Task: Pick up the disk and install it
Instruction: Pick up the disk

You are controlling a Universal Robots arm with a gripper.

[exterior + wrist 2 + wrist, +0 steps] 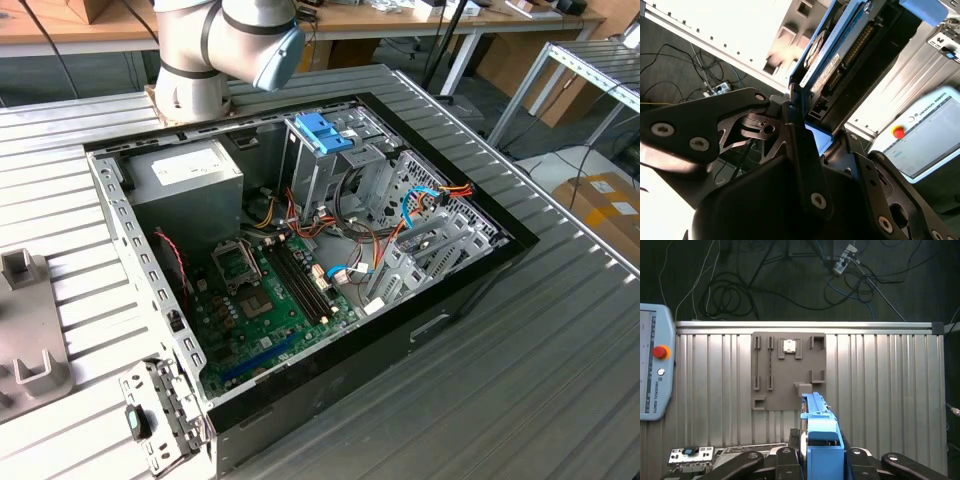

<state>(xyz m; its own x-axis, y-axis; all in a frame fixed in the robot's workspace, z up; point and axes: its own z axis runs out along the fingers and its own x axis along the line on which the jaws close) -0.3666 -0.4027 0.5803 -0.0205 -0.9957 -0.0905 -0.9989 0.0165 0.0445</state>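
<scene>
Carrying step, by my reading: the gripper (815, 132) is pinched on the disk (832, 55), which hangs edge-on in the air, clear of the grey holder plate (787, 370) on the ribbed table (880, 390). Installing calls for squaring its blue rails to a bay in the open computer case (470, 285), centre of the exterior view. The arm (225, 50), upper left there, is cut off. The disk's label is blurred.

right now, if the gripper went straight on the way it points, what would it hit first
Probably the grey plate on the table, with the held disk touching first; depth is unclear.
</scene>
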